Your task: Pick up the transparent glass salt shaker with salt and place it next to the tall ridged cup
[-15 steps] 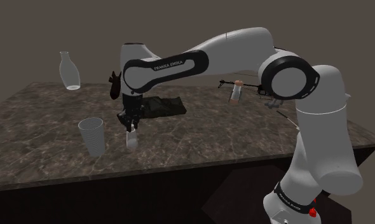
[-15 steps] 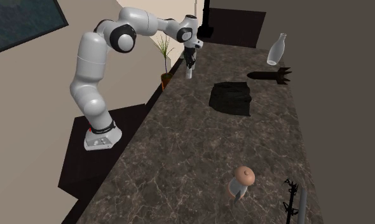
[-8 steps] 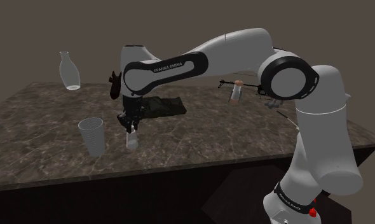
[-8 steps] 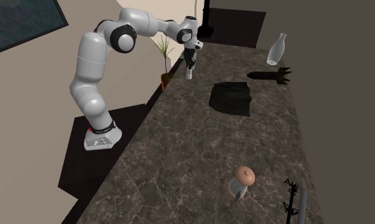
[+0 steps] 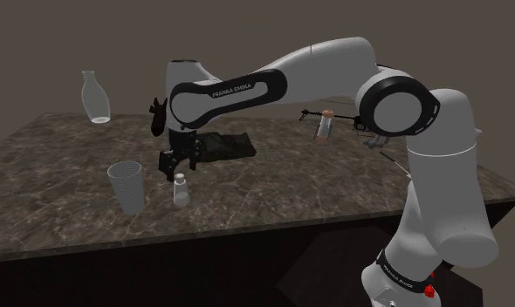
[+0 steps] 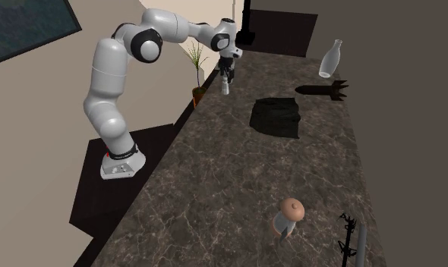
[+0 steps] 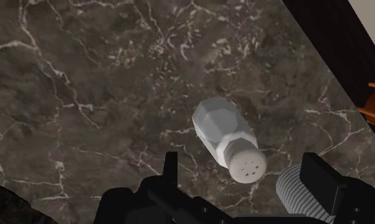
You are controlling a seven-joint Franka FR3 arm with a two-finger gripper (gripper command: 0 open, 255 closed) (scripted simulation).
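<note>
The salt shaker (image 5: 181,190), clear with a white perforated cap, stands upright on the dark marble table (image 5: 64,157), just to the right of the tall ridged cup (image 5: 126,186) in the shoulder view. My gripper (image 5: 179,164) hangs open directly above the shaker and does not touch it. In the second exterior view the gripper (image 6: 225,73) is over the shaker (image 6: 225,88) near the table's far left edge. In the wrist view the shaker (image 7: 224,130) lies free between the spread fingers (image 7: 171,167), with the cup's ridged rim (image 7: 295,191) beside one finger.
A dark folded cloth (image 5: 223,144) lies behind the gripper. A glass bottle (image 5: 94,98) stands at the back left, with a small dark figure (image 5: 158,116) nearer. A mushroom-shaped item (image 5: 324,126) and a thin black rack (image 6: 350,237) sit far off. The table's front edge (image 5: 247,228) is close.
The fingers have opened and let go of the shaker. The gripper has risen a little, and the shaker stays standing on the table beside the cup.
</note>
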